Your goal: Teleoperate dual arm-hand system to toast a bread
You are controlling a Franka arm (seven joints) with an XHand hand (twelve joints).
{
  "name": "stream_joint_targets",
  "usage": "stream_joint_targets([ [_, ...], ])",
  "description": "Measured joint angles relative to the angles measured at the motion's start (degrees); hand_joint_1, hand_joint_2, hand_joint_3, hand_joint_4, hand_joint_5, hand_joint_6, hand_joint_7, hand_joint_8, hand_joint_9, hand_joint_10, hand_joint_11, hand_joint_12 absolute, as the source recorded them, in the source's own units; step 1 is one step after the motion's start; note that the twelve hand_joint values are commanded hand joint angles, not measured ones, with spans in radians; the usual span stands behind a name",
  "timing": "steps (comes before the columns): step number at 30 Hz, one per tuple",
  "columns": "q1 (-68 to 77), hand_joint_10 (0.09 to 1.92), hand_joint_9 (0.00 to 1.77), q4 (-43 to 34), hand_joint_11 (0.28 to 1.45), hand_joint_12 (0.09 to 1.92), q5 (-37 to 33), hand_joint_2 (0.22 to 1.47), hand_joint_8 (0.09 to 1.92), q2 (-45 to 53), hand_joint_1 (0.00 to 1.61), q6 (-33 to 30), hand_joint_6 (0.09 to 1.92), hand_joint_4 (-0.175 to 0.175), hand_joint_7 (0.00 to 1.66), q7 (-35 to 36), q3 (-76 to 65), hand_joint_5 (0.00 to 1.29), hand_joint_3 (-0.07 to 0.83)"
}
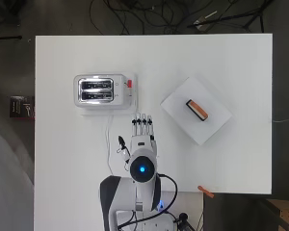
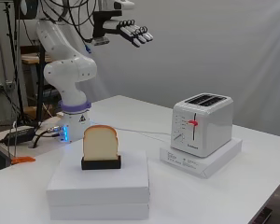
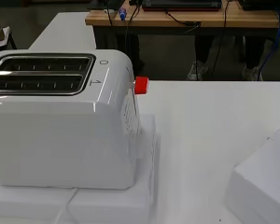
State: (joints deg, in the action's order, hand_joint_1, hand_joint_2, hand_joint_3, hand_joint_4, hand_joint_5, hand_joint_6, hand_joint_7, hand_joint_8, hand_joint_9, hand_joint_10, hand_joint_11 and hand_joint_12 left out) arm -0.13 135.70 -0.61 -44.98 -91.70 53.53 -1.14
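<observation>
A slice of bread [image 2: 100,141] stands upright in a black holder [image 2: 101,163] on a stack of white boxes [image 2: 100,186]; from overhead the bread [image 1: 197,109] sits at the right of the table. The white toaster [image 1: 99,90] with two empty slots and a red lever [image 2: 192,123] rests on a flat white box [image 2: 203,158] at the left; it fills the left half of the wrist view, toaster [image 3: 60,116], lever [image 3: 141,86]. My hand [image 2: 130,32] hovers high above the table, fingers straight, holding nothing. In the overhead view the hand [image 1: 142,130] is between toaster and bread.
The toaster's white cord [image 1: 107,144] runs down the table beside the arm. An orange object [image 1: 206,191] lies at the table's near edge by the base. A wooden desk [image 3: 177,18] with cables stands in the room beyond the table.
</observation>
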Motion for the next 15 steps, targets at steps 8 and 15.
stream_joint_targets([
  [8,-0.4,0.09,0.22,-1.4,0.37,0.09,3.3,1.26,0.09,-1.0,0.0,0.8,0.09,-0.058,0.19,0.2,0.2,0.21,-0.002],
  [15,-2.2,0.09,0.52,-12.2,0.52,0.09,7.5,1.25,0.09,12.6,0.0,5.3,0.09,-0.016,0.35,-4.6,-7.1,0.28,0.0],
])
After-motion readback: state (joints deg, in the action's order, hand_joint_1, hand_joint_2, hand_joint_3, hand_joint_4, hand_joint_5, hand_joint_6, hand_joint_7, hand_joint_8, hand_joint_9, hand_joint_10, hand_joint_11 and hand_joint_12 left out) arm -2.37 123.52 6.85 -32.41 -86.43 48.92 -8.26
